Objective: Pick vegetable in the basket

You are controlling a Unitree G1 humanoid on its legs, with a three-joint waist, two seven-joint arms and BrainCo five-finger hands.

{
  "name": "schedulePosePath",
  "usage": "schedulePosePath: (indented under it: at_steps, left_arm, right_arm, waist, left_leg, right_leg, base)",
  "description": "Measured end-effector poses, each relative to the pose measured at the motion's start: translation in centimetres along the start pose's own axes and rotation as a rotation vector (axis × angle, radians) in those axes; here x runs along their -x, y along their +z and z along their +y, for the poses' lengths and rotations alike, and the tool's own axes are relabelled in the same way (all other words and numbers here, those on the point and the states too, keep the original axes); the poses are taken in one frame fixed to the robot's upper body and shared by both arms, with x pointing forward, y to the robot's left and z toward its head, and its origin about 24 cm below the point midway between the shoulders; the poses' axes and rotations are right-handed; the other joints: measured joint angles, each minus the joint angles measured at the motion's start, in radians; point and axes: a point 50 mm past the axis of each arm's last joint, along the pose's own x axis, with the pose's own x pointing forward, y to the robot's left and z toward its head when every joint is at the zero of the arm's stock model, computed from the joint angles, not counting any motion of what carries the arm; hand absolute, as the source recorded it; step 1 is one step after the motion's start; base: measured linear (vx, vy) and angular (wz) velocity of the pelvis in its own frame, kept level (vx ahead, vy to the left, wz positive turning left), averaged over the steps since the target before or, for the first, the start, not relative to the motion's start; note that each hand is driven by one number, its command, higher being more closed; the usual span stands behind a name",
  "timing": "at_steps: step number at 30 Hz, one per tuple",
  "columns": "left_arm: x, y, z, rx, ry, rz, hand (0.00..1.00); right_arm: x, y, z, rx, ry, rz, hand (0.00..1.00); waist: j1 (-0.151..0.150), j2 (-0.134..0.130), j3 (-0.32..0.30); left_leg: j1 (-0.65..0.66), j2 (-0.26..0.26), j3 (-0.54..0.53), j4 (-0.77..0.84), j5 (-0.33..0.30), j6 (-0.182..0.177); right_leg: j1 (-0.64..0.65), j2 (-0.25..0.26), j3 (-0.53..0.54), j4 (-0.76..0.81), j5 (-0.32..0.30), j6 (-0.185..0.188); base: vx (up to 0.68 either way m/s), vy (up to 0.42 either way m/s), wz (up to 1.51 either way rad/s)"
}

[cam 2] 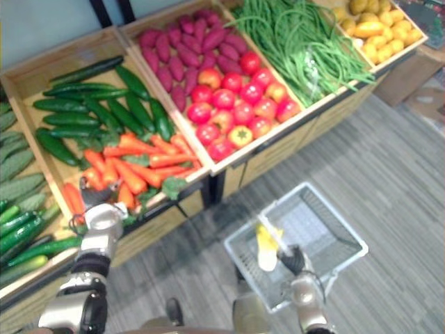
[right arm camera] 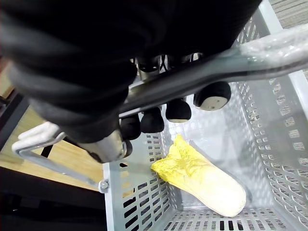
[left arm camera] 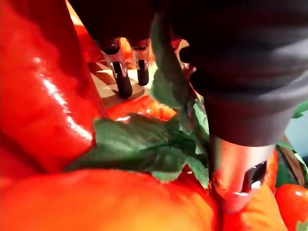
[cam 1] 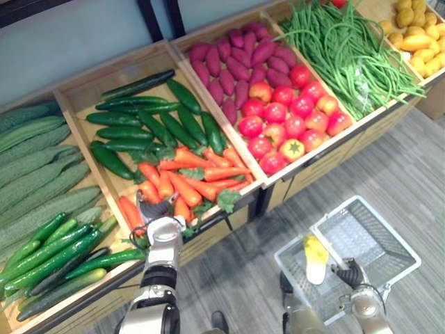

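Head and wrist views of the produce stand, as I see them from the console. The left hand [cam 1: 156,209] reaches down into the near end of the wooden crate [cam 1: 97,87], among the carrots [cam 1: 188,184]. In its wrist view the fingers [left arm camera: 122,77] stretch out nearly straight, with their dark tips over the bare crate bottom. The thumb [left arm camera: 236,185] stands apart from them and presses against a carrot. Green carrot leaves [left arm camera: 139,149] and orange roots lie between thumb and fingers, and I see no carrot enclosed by them. Dark green cucumbers [cam 1: 149,122] fill the far half of the same crate.

The right hand [cam 1: 352,273] hangs low over the grey plank floor [cam 1: 389,160], in front of the stand. Its fingers [right arm camera: 179,110] curl round the handle [right arm camera: 216,72] of a grey plastic basket [right arm camera: 284,139]. One vegetable lies in that basket, a pale yellow napa cabbage [right arm camera: 202,180], on its side against the slotted bottom.

The next crate holds purple sweet potatoes [cam 1: 240,62] behind tomatoes [cam 1: 288,115]. Beyond it is a heap of green beans [cam 1: 348,49].
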Motion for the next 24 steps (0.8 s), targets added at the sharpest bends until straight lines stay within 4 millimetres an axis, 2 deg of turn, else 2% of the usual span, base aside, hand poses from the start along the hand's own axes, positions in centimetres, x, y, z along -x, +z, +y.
schedulePosePath:
  at_steps: [4, 5, 13, 24]
  left_arm:
    - [-1.0, 0.3, 0.9, -0.095, 0.025, 0.005, 0.0]
    - [-1.2, 0.4, 1.0, -0.136, 0.031, 0.0, 1.0]
    - [-3.0, 2.2, 2.6, -0.32, 0.057, -0.028, 1.0]
    - [-2.8, 2.5, 1.4, -0.319, -0.011, -0.037, 1.0]
  right_arm:
    - [-0.1, 0.2, 0.0, 0.002, 0.006, -0.012, 1.0]
    - [-0.1, 0.2, -0.1, 0.004, 0.006, -0.014, 1.0]
    - [-0.2, 0.4, -0.3, 0.006, 0.011, -0.041, 1.0]
    - [-0.1, 0.3, -0.2, 0.007, 0.014, -0.043, 1.0]
  waist:
    - [-0.009, 0.0, 0.001]
    - [-0.008, 0.004, 0.004]
    - [-0.01, 0.01, 0.018]
    - [-0.012, 0.01, 0.019]
  left_leg:
    - [-0.002, 0.001, 0.016, -0.004, 0.003, -0.001]
    - [-0.002, 0.002, 0.02, -0.004, 0.003, -0.001]
    - [-0.001, 0.004, 0.021, -0.006, 0.004, -0.003]
    - [0.002, 0.001, 0.017, -0.004, 0.004, -0.003]
  right_leg:
    - [-0.012, 0.0, 0.01, 0.0, 0.002, 0.003]
    - [-0.015, 0.0, 0.015, 0.0, 0.004, 0.002]
    - [-0.016, 0.0, 0.016, 0.0, 0.004, 0.002]
    - [-0.006, -0.006, 0.005, 0.0, 0.004, 0.002]
  base:
    - [-0.03, -0.051, -0.09]
    - [-0.01, -0.037, -0.11]
    - [0.0, -0.031, -0.01]
    - [0.0, -0.009, 0.01]
